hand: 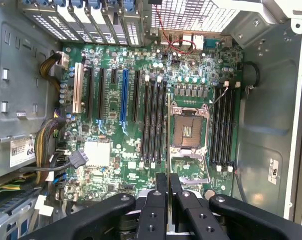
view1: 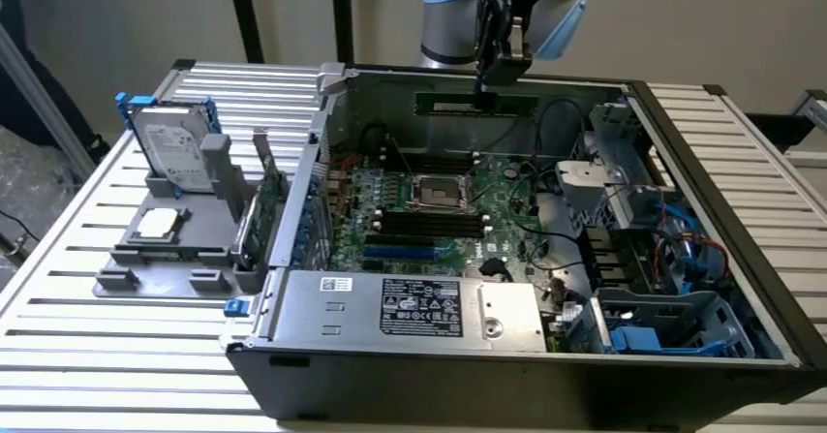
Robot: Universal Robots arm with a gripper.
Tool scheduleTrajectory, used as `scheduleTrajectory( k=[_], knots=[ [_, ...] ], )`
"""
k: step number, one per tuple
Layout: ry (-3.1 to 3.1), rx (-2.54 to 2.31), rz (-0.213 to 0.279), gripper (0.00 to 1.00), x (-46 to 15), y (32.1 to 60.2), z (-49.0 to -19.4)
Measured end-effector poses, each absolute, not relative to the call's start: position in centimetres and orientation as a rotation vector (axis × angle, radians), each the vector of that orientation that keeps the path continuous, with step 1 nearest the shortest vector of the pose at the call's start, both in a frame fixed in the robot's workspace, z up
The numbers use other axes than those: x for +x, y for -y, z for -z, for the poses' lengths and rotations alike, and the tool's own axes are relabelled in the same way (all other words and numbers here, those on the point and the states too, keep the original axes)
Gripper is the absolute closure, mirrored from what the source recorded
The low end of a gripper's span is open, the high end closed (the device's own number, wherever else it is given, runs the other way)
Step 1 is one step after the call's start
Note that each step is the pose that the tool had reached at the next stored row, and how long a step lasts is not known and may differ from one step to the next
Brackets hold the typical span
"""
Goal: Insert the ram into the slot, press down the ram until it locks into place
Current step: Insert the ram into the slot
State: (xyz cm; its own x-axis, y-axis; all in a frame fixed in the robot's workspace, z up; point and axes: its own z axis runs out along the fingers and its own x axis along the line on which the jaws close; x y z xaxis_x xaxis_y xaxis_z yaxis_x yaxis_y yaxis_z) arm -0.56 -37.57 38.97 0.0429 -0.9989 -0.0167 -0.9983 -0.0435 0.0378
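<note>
One gripper (hand: pixel 168 178), one ram (view1: pixel 446 103) clamped in it — above one motherboard (hand: pixel 110 150)

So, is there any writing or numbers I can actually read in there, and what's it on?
"68", partly cut off: on the white paper label on the grey case wall.
Too small to read: the black-and-white label on the silver power supply box.
Blurred: print on the grey hard drive.
Blurred: the pale sticker on the grey inner panel.
No readable print: the thin green ram stick in the end effector.
</note>
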Motion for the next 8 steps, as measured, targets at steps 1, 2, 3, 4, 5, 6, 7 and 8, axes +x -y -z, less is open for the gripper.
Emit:
scheduleTrajectory(
  k=[1, 2, 3, 4, 5, 6, 7, 8],
  knots=[
    [2.162, 2.257, 0.06, 0.86, -0.8, 37.6, -38.95],
    [2.162, 2.257, 0.06, 0.86, -1.06, 37.65, -38.93],
    [2.162, 2.257, 0.06, 0.86, -1.31, 37.73, -38.92],
    [2.162, 2.257, 0.06, 0.86, -1.53, 37.82, -38.91],
    [2.162, 2.257, 0.06, 0.86, -1.68, 37.91, -38.9],
    [2.162, 2.257, 0.06, 0.86, -1.76, 37.98, -38.89],
    [2.162, 2.257, 0.06, 0.86, -1.76, 38.0, -38.89],
    [2.162, 2.257, 0.06, 0.86, -1.76, 38.0, -38.89]
  ],
)
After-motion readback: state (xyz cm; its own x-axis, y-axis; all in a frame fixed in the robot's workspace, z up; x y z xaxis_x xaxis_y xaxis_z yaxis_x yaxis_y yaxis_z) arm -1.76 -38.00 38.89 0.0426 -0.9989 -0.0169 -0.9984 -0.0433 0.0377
